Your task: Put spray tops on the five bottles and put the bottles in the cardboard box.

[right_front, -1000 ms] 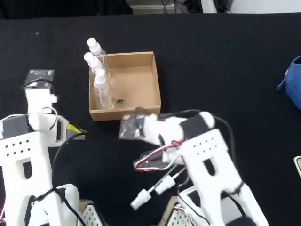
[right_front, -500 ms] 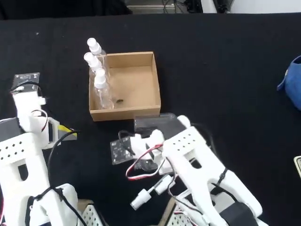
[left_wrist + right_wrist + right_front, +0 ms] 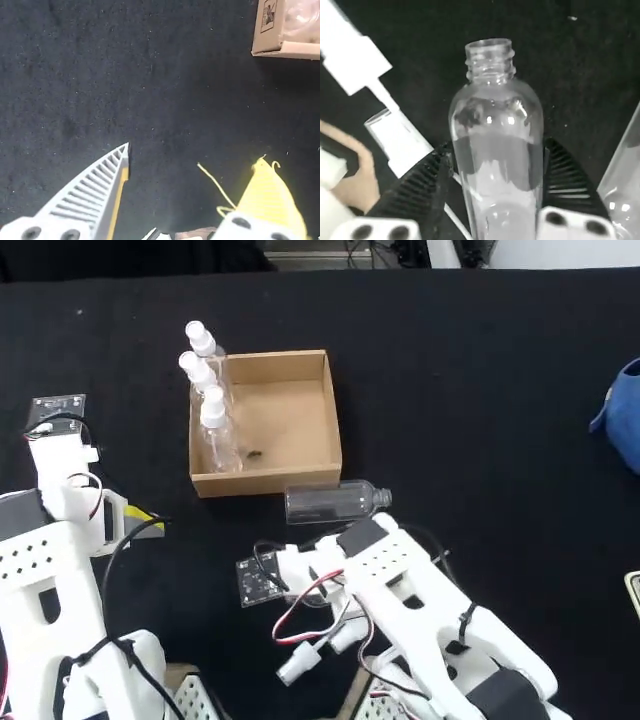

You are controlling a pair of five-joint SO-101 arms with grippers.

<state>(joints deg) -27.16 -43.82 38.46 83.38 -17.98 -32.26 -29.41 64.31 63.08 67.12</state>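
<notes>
High view: over the last second the right arm has drawn back toward 6 o'clock from the front of the cardboard box. That has uncovered a lying bottle on the tabletop, just off the box's 5 o'clock corner. It has no top, and its open neck points to 3 o'clock. The left arm shifted a little toward 9 o'clock early in that second and has since kept still.

In the right wrist view the right gripper is closing its black fingers around a bottle not yet held, which is clear and also without a top. A loose spray top lies at 6 o'clock on the tabletop, close by that arm. The left gripper hangs spread apart over bare tabletop, at the box's 8 o'clock side.

Three capped bottles lie along the 9 o'clock wall of the box. So the job looks a bit over half done, and the pull-back probably brought the open right gripper to the next bottle for grasping.

As for writing, the bottles carry no labels. A small printed mark sits on the box's outer wall in the left wrist view, too small to read.
</notes>
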